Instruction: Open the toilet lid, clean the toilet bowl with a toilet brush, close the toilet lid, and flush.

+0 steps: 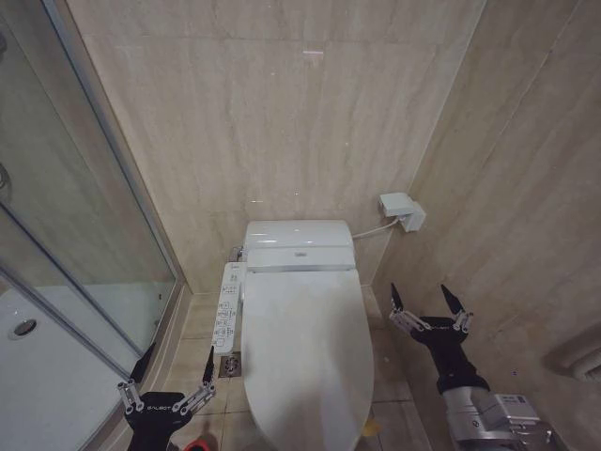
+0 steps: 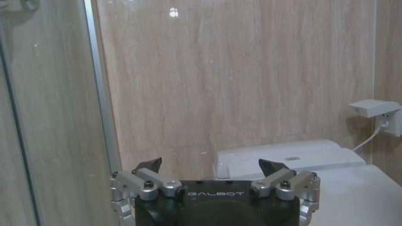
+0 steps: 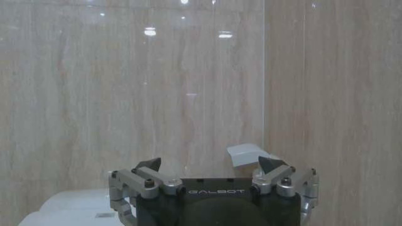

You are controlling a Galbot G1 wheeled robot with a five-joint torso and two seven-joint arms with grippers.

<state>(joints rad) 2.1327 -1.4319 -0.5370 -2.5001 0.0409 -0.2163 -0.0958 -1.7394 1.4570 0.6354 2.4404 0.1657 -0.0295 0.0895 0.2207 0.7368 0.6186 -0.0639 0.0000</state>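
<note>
- Our right end effector (image 1: 430, 303) hangs empty with fingers spread, just right of the toilet lid (image 1: 305, 348), likely poised to lift it.
- Our left end effector (image 1: 167, 374) waits spread too, low at the left.
- The lid lies shut, hiding the bowl.

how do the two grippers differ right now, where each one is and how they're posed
The left gripper hangs low at the toilet's left, between the shower glass and the closed toilet lid; the right gripper is held higher at the toilet's right, near the side wall. The left shows just its fingers and black body at the picture's bottom edge; the right shows its silver wrist too. Both are open, empty, touching nothing.
</note>
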